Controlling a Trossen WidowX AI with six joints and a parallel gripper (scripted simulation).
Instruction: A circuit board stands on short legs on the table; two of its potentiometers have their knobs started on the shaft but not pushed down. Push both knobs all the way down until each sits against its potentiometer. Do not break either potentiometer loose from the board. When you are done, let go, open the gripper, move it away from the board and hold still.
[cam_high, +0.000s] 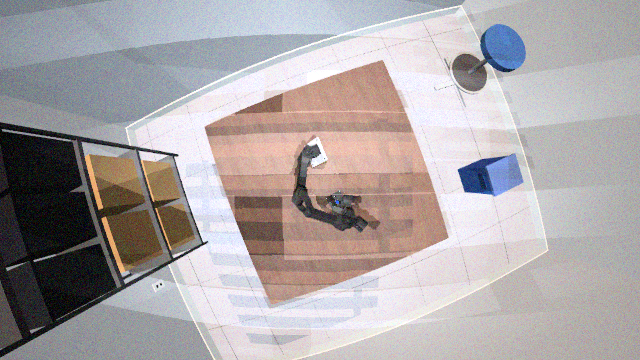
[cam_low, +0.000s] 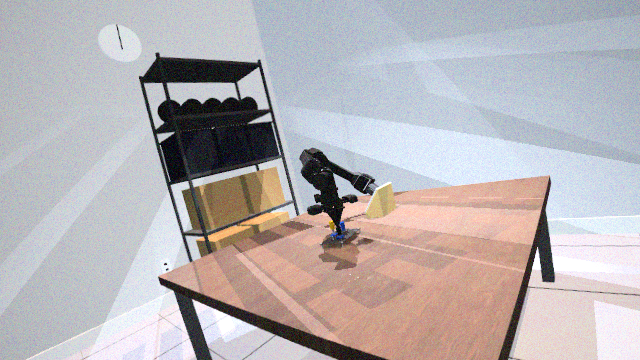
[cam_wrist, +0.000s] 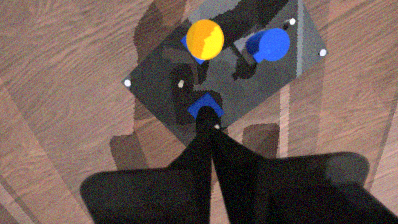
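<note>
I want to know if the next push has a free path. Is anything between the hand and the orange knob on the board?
Nothing visible blocks it. The shut hand has its tips at a blue part on the near edge of the board; the orange knob stands farther in, with only low parts on the board between them.

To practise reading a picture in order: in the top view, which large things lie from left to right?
Shelving rack → cardboard boxes → wooden table → blue box
</note>
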